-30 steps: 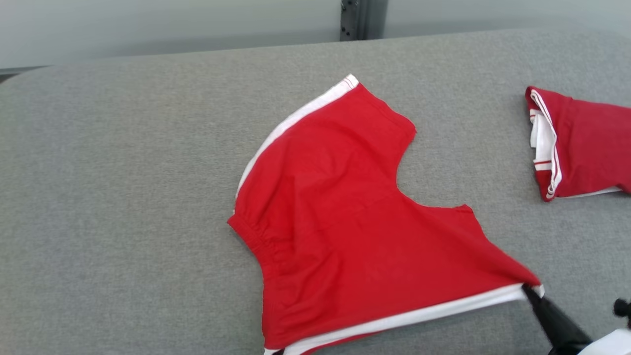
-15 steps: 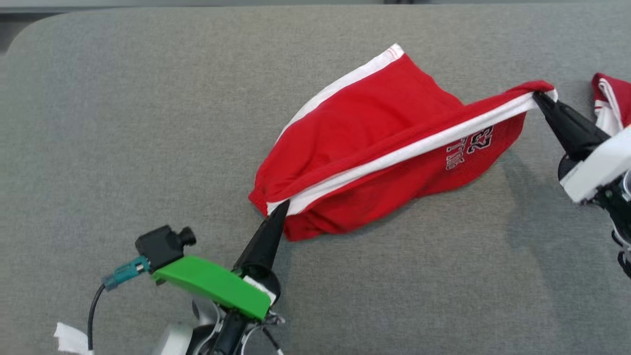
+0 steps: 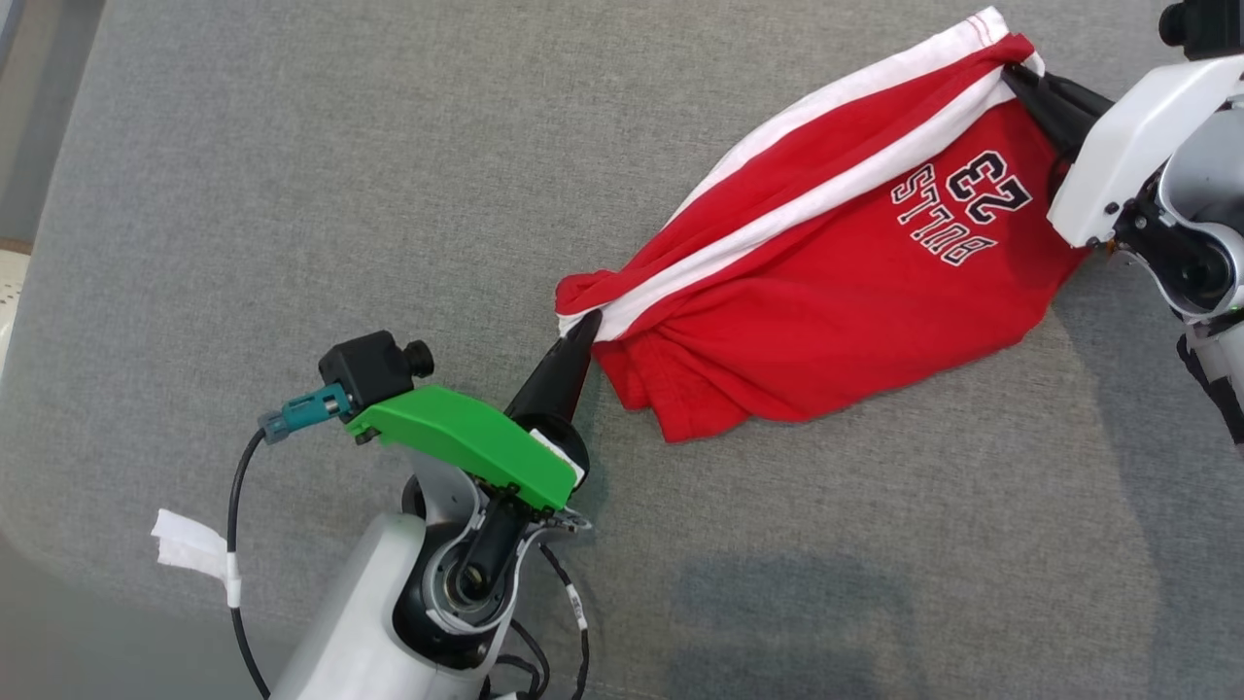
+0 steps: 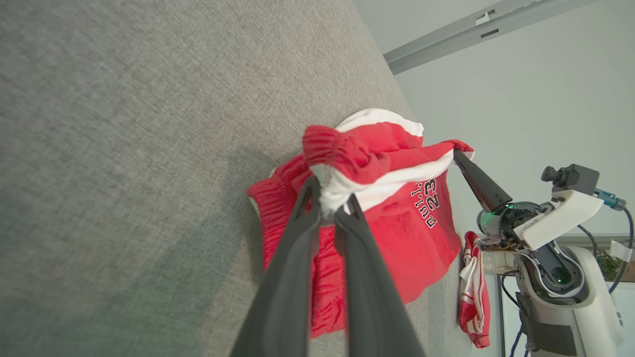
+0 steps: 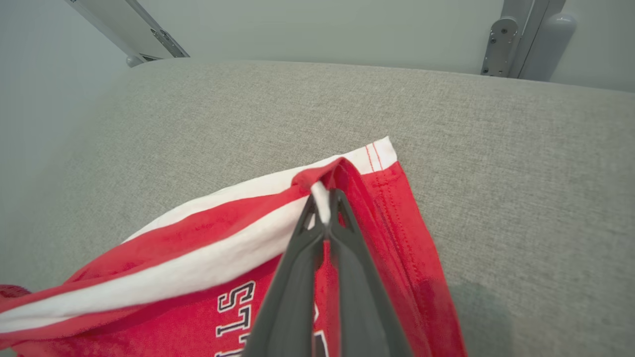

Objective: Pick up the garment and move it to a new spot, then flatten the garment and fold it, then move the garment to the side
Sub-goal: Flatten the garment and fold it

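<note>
Left end effector [image 3: 581, 335] clamped, pointing up-right, right end effector [image 3: 1020, 76] clamped, pointing up-left, both seemingly low over the table.

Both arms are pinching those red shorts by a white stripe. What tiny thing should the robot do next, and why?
Probably lower both arms so the held stripe settles beside the far stripe. The left end effector and right end effector each pinch the shorts, which sag over the table, so the fold looks unfinished.

Two red garments [image 3: 826, 292] [image 4: 472, 290], two pincers [image 3: 586, 327] [image 3: 1017, 74]
</note>
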You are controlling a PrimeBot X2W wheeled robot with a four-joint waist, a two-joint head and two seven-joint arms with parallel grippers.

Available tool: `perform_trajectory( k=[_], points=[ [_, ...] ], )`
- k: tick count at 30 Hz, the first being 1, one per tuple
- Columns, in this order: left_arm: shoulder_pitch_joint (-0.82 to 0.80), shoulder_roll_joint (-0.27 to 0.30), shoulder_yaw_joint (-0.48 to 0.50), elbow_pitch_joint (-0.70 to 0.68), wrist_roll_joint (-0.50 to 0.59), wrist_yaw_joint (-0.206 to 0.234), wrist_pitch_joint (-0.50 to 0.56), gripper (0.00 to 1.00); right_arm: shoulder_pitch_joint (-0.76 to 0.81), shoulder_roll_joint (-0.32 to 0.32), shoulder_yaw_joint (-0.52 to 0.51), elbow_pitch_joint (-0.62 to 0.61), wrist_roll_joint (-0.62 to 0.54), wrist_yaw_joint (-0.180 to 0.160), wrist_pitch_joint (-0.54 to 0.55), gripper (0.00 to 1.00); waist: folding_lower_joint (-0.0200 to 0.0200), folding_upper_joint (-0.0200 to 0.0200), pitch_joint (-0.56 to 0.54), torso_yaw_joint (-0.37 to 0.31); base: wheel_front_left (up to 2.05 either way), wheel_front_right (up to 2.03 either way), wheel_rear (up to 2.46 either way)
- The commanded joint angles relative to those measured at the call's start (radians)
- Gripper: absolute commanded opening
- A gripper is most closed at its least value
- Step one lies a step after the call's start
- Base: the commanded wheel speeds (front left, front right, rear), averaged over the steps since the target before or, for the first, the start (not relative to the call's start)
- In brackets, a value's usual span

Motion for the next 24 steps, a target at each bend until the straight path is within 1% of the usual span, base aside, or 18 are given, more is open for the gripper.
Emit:
perform_trajectory(
  k=[1,4,8,9,10,12,13,14,15,16,20,24],
  points=[
    [-0.027,-0.003,-0.006,0.008,-0.009,-0.008,-0.005,0.00,-0.027,-0.010,0.009,0.020,0.000,-0.001,0.001,0.00,0.0000,0.0000,0.035,0.036,0.00,0.00,0.00],
    [-0.047,-0.005,-0.018,0.028,-0.016,-0.013,-0.005,0.00,-0.053,-0.015,0.028,0.067,0.005,-0.001,0.022,0.00,0.0000,0.0000,0.037,0.038,0.00,0.00,0.00],
    [-0.063,-0.005,-0.031,0.046,-0.022,-0.018,0.002,0.01,-0.078,-0.026,0.049,0.098,-0.006,-0.001,0.042,0.00,0.0000,0.0000,0.039,0.031,0.00,0.00,0.00],
    [-0.068,-0.005,-0.032,0.051,-0.019,-0.018,0.004,0.05,-0.082,-0.026,0.053,0.104,-0.007,-0.001,0.044,0.00,0.0000,0.0000,0.040,0.029,0.00,0.00,0.00],
    [-0.074,-0.004,-0.033,0.056,-0.014,-0.016,0.005,0.11,-0.089,-0.026,0.053,0.110,-0.010,-0.001,0.042,0.00,0.0000,0.0000,0.042,0.028,0.00,0.00,0.00],
    [-0.083,-0.003,-0.031,0.068,-0.008,-0.011,0.003,0.34,-0.099,-0.021,0.052,0.125,-0.016,-0.001,0.046,0.00,0.0000,0.0000,0.044,0.026,0.00,0.00,0.00],
    [-0.088,-0.003,-0.027,0.072,-0.005,-0.009,-0.004,0.54,-0.110,-0.017,0.046,0.133,-0.026,-0.001,0.035,0.00,0.0000,0.0000,0.045,0.025,0.00,0.00,0.00],
    [-0.096,-0.001,-0.026,0.074,0.003,-0.008,-0.008,1.00,-0.122,-0.010,0.038,0.140,-0.036,-0.001,0.021,0.00,0.0000,0.0000,0.046,0.024,0.00,0.00,0.00],
    [-0.101,-0.001,-0.028,0.076,0.006,-0.007,-0.007,1.00,-0.129,-0.003,0.038,0.144,-0.047,-0.001,0.010,0.45,0.0000,0.0000,0.047,0.023,0.00,0.00,0.00],
    [-0.105,-0.001,-0.028,0.078,0.008,-0.005,-0.008,1.00,-0.135,0.005,0.037,0.151,-0.054,-0.001,-0.001,1.00,0.0000,0.0000,0.048,0.023,0.00,0.00,0.00],
    [-0.116,-0.001,-0.024,0.075,0.016,0.002,-0.024,1.00,-0.163,0.024,0.035,0.173,-0.089,-0.001,-0.068,1.00,0.0000,0.0000,0.048,0.025,0.00,0.00,0.00],
    [-0.110,0.009,-0.011,0.071,0.036,0.020,-0.052,1.00,-0.175,0.044,0.030,0.210,-0.107,-0.001,-0.141,1.00,0.0000,0.0000,0.045,0.026,0.00,0.00,0.00]
  ],
)
